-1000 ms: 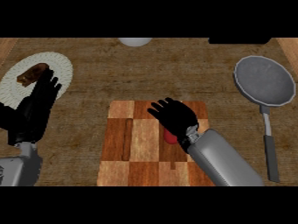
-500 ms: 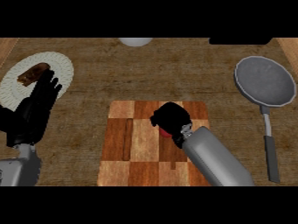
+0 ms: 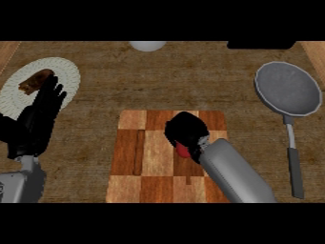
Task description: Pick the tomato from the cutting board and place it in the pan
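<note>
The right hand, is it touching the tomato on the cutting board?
Touching. In the head view the right hand is curled over the tomato, with only a red sliver showing beneath it on the cutting board.

counter [image 3: 242, 119] between cutting board [image 3: 133, 162] and pan [image 3: 288, 88] — bare

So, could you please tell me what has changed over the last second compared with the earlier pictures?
The right hand, open with spread fingers a second ago, has curled its fingers down over the small red tomato on the checkered wooden cutting board; only a red sliver shows beneath it. The tomato has not left the board. The open left hand, the grey metal pan and the white plate stayed as they were.
</note>
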`<state>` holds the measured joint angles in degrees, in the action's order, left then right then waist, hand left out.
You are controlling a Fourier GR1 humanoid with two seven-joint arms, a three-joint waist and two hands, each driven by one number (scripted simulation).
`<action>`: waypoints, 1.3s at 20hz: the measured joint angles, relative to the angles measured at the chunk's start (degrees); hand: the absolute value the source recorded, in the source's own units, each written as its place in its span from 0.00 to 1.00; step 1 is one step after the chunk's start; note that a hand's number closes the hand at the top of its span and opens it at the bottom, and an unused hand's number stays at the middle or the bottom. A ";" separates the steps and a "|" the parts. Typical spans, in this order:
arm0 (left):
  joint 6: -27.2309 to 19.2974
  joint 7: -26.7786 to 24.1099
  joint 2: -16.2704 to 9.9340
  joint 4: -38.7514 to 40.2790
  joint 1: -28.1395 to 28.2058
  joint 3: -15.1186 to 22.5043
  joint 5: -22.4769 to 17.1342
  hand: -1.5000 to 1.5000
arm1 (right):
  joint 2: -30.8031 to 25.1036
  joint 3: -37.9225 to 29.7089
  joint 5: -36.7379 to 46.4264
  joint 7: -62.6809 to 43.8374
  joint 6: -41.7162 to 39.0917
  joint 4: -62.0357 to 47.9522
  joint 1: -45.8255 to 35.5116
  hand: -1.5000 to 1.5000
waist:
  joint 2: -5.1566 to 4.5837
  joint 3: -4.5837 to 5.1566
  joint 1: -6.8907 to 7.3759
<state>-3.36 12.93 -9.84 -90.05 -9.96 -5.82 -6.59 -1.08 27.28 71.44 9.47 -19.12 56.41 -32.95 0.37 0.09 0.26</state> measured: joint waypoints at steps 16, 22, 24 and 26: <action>-0.33 0.67 0.63 -0.78 0.22 0.60 0.93 0.50 | 1.03 -17.76 1.21 -40.68 13.48 1.93 -7.65 1.00 | -0.19 -0.05 -0.20; -0.04 0.69 0.44 -1.33 0.76 0.47 0.94 0.50 | 0.79 -16.41 7.61 -50.97 13.67 8.20 -13.66 1.00 | -0.13 -0.05 -0.17; -0.20 1.23 0.69 -1.78 0.73 0.61 0.93 0.50 | 0.44 -17.29 7.97 -52.66 11.25 10.53 -15.74 1.00 | -0.15 -0.06 -0.20; -0.13 1.06 0.69 -1.06 0.15 0.46 1.02 0.50 | -0.34 -18.24 8.14 -53.12 10.55 12.24 -16.09 1.00 | -0.20 -0.06 -0.23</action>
<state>-3.49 13.98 -9.15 -91.11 -9.82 -5.36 -5.56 -1.42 9.04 79.58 -43.65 -8.57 68.66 -49.03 0.16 0.03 0.03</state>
